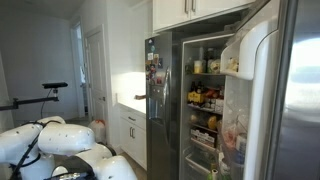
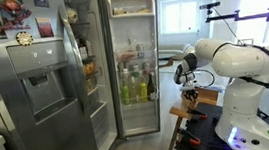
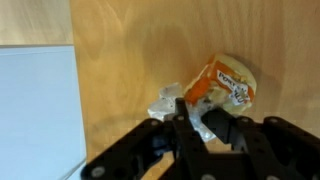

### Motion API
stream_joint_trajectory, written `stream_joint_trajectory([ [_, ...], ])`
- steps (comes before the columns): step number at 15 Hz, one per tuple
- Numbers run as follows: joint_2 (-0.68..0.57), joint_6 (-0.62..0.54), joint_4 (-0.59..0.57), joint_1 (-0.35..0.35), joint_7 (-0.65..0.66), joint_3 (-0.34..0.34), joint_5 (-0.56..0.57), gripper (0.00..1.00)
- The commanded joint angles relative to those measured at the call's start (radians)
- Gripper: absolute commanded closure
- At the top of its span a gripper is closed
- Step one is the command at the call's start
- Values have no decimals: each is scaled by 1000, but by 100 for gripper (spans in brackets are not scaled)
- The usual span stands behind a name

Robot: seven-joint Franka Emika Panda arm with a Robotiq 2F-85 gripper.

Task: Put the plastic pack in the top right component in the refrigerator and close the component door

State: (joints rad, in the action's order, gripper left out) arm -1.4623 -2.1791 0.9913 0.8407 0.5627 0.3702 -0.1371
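Plastic pack (image 3: 222, 85): crinkled, orange-and-white printed, lying flat on the wooden surface (image 3: 130, 50). Its long axis runs diagonally in the wrist view. The printed rounded end points up-right, away from the gripper (image 3: 200, 120). The clear crumpled end points down-left, toward the jaws.

That clear end sits right between the two dark fingers (image 3: 183, 112); the printed part sticks out beyond the fingertips. Jaws are narrow, drawn in on the crumpled plastic from both sides and touching it. The pack lies flat on the wood and is not lifted.

A white panel (image 3: 35, 110) covers the left side of the wrist view, edge to edge with the wood.

In an exterior view the white arm (image 2: 235, 59) bends over with the wrist pointing down at a small wooden table (image 2: 205, 98). The pack is too small to make out there.

The refrigerator (image 2: 48, 114) stands well apart from the table with one door swung open and the interior lit. Bottles and jars are on the shelves, and the open door (image 1: 250, 70) has white bins. White cabinets (image 1: 185, 10) sit above it.
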Motion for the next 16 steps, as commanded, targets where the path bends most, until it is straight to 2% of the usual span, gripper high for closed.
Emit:
stream_joint_trajectory([
  [1,-9,10,-25,10,5,-20,9,100],
  [9,11,-20,6,12,-28,-25,-9,98],
  [16,82,-162,122,35,-127,-51,-33,98],
])
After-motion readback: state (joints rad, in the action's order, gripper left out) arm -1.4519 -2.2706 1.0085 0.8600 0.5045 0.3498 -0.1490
